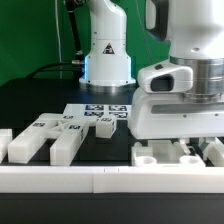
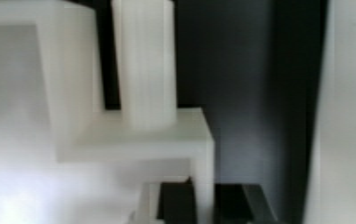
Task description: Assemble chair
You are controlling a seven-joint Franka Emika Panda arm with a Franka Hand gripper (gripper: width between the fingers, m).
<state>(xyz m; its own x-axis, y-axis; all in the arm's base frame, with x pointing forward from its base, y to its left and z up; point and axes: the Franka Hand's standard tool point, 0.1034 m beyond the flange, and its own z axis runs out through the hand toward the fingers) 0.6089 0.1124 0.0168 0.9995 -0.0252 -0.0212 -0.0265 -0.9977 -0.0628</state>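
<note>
Loose white chair parts lie on the black table. Two long blocky bars [image 1: 45, 138] with tags sit at the exterior view's left, and a flat tagged slab [image 1: 100, 113] lies behind them. My gripper [image 1: 184, 140] hangs low at the exterior view's right over another white notched part [image 1: 162, 153], which hides its fingertips. In the wrist view my gripper [image 2: 205, 203] is shut, with only a thin white sliver showing between the dark fingers [image 2: 177, 203]. Just ahead of them is a blurred white block [image 2: 139, 150] with an upright bar [image 2: 145, 55]. I cannot tell whether anything is gripped.
The long low white border rail [image 1: 100, 182] runs along the table's front edge. The arm's white base [image 1: 107, 50] stands at the back centre before a green backdrop. Bare black table [image 1: 40, 100] shows behind the left parts.
</note>
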